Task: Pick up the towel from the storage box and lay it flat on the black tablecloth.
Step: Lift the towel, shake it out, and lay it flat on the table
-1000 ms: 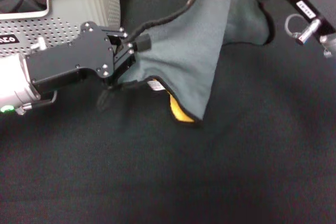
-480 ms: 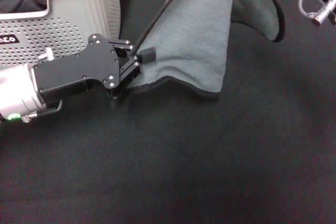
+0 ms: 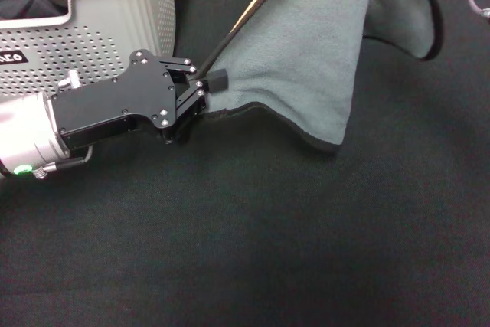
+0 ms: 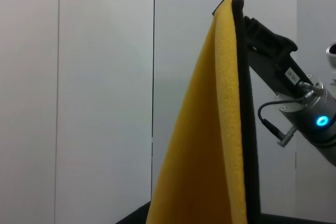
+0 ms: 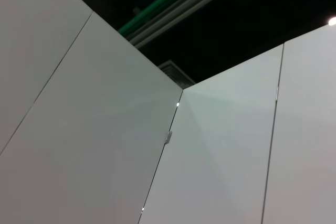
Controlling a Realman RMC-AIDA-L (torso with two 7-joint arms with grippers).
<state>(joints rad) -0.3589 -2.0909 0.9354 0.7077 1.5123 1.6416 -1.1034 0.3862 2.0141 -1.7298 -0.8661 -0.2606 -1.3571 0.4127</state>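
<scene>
1. Black tablecloth (image 3: 306, 250) fills nearly the whole head view, lying under everything else.
2. Towel (image 3: 306, 59) hangs stretched above the cloth, grey-teal side toward the head camera, black edging along its lower edge. Lower right corner droops to a point close over the cloth; the top runs out of the view. Left wrist view shows its yellow side (image 4: 210, 145), rising to a peak.
3. Storage box (image 3: 107, 24), light grey with perforated walls, sits at the far left on the cloth, just behind the left arm; black label partly visible at the view's edge.
4. Left gripper (image 3: 200, 91) well above the cloth beside the box, pinched on the towel's lower left edge.
5. Right gripper (image 4: 242, 20) seen only from the left wrist camera, up at the towel's peak, touching the edging. The fingers are clamped.
</scene>
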